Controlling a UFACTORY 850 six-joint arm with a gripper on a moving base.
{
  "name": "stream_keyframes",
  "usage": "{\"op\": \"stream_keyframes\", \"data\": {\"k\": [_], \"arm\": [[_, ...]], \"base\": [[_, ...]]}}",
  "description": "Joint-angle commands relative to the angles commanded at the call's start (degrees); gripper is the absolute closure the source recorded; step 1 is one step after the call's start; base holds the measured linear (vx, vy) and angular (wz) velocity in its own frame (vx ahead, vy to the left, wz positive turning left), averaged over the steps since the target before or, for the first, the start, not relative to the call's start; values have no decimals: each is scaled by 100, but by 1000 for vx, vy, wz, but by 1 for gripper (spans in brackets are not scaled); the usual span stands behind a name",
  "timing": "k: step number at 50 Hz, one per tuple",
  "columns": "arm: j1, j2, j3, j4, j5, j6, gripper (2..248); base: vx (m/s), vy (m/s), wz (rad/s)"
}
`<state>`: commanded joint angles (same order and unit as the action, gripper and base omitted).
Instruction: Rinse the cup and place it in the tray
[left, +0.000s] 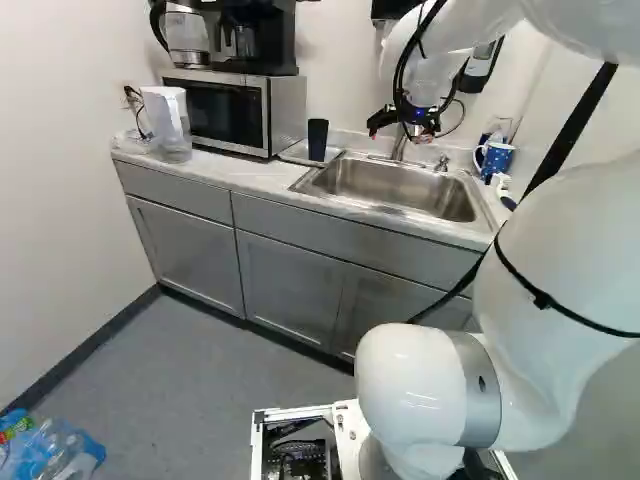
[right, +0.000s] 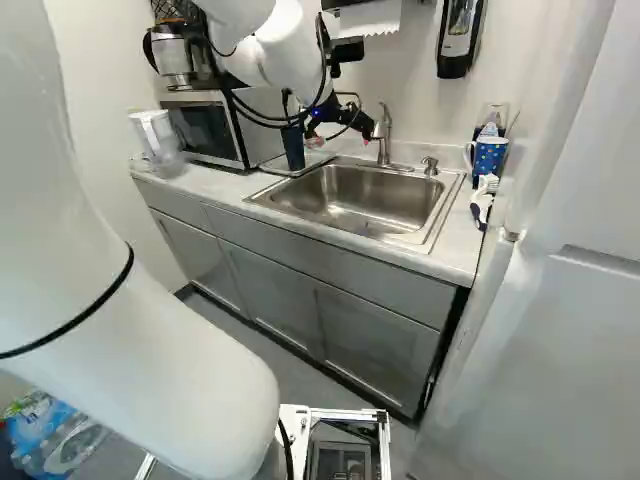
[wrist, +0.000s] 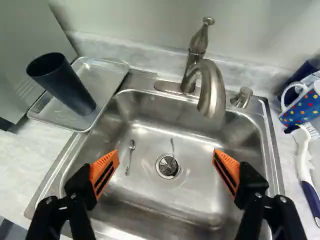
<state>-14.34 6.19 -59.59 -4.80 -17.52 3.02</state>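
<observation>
Our bench (left: 215, 172) runs along the wall, with the sink (wrist: 165, 195) let into it toward the right end. Behind the basin, at the bench's back edge, rises the tap (wrist: 212, 90); we see no water falling from it. The metal tray (wrist: 102, 80) lies near the back edge, between the microwave (left: 228, 112) and the sink.

Our end effector (wrist: 165, 155) hangs over the basin, its orange pads (wrist: 104, 172) wide apart; it holds nothing and touches nothing.

The dark cup (wrist: 64, 85) stands upright in the tray, mouth up. We judge it light and fairly stiff, probably plastic and not very fragile, but slick if wet and easily tipped, being tall. We would take it round the side at mid-height, squeezing gently and keeping clear of the rim. We cannot tell whether it has been rinsed: if so, the task looks complete; if not, the cup must come over to the tap first.

Smallest, a little spoon (wrist: 130, 157) lies on the basin floor beside the drain (wrist: 168, 166).
</observation>
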Motion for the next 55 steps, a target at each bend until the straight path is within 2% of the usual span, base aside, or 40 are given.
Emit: {"op": "stream_keyframes", "data": {"k": [17,25,55], "arm": [[-245,146,137,0,-391,0,3],[-325,175,164,0,-428,0,3],[-332,175,164,0,-428,0,3]], "base": [[0,0,0],[0,0,0],[0,0,0]]}}
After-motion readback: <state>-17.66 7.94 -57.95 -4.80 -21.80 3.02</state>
